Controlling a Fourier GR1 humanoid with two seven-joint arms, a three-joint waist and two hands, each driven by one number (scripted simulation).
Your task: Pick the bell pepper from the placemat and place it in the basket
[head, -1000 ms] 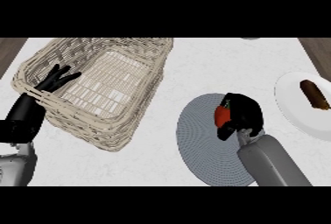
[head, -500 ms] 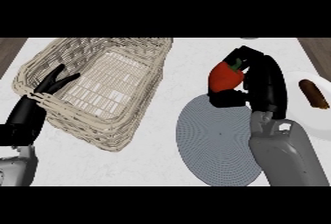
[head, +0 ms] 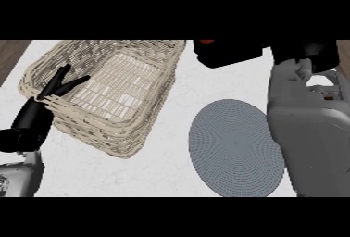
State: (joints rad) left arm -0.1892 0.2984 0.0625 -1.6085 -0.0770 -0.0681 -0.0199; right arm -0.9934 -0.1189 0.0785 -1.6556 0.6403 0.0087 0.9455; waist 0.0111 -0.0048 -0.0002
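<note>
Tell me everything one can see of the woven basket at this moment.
The basket is rectangular, of pale beige wicker, with rounded corners, sloping walls and a slatted bottom. It stands upright on the white counter at the upper left, turned at a slant. Nothing lies in it. The open left hand lies across its left rim; touching or not, I cannot tell. The grey placemat lies apart on its right. The right hand holds the red bell pepper beside its far right corner.

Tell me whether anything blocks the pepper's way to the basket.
Nothing visible does. The right robot hand holds the bell pepper just right of the open basket. The left robot hand rests at the opposite rim, off that path.
</note>
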